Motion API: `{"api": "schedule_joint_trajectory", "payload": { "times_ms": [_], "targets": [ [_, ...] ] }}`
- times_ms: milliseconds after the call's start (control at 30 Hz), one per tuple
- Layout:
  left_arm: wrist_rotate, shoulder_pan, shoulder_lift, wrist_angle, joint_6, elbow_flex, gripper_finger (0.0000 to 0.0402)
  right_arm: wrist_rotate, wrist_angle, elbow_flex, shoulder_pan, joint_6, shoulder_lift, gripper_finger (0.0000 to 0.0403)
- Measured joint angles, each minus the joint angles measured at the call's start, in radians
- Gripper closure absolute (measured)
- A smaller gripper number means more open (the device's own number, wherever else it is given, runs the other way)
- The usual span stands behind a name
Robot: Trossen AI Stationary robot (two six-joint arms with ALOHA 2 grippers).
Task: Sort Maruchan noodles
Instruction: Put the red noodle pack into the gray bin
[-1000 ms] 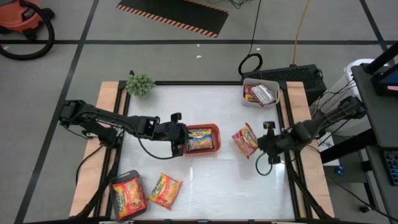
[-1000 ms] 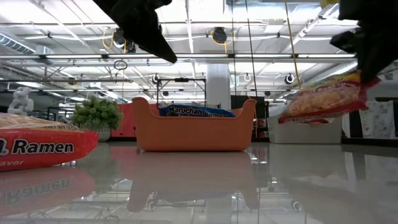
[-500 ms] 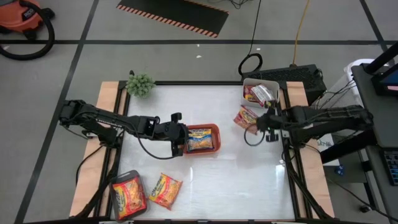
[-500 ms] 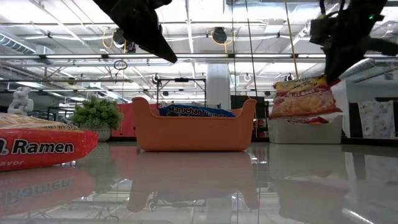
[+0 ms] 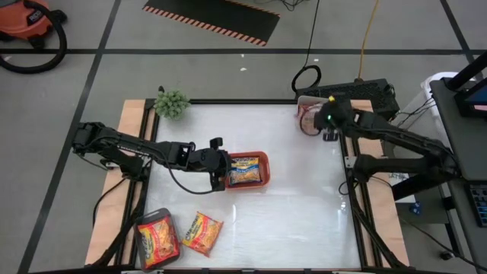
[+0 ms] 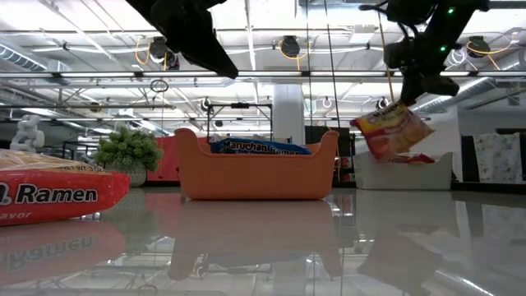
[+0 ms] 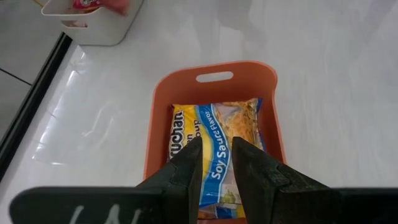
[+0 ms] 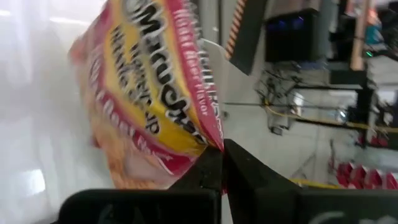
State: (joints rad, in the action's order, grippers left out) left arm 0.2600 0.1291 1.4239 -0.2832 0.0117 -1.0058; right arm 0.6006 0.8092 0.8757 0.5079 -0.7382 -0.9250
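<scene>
A lab-like workshop hall: taped floor (image 5: 91,68), shop vacuum (image 5: 30,23), ceiling trusses (image 6: 271,78).

The left arm reaches from the table's left edge toward its middle, elbow bent, wrist tilted down. The left gripper (image 5: 222,169) hangs above the middle of the table, its two dark fingers (image 7: 186,171) pointing forward and down with a narrow gap between them, holding nothing. The right arm stretches from the table's right edge toward its far right corner. The right gripper (image 5: 319,122) is raised there, fingers (image 8: 208,168) pinched tight on a red-pink noodle packet (image 6: 393,130).
</scene>
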Motion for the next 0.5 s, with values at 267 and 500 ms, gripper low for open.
{"api": "schedule_joint_trajectory", "payload": {
  "times_ms": [267, 500],
  "targets": [
    [0.0, 0.0, 0.0, 0.0, 0.002, 0.0, 0.0309, -0.072, -0.17, 0.0, 0.2, -0.144, -0.001, 0.0403],
    [0.0, 0.0, 0.0, 0.006, 0.006, 0.0, 0.0309, -0.135, -0.238, 0.0, 0.256, -0.07, -0.037, 0.0403]
  ]
}}
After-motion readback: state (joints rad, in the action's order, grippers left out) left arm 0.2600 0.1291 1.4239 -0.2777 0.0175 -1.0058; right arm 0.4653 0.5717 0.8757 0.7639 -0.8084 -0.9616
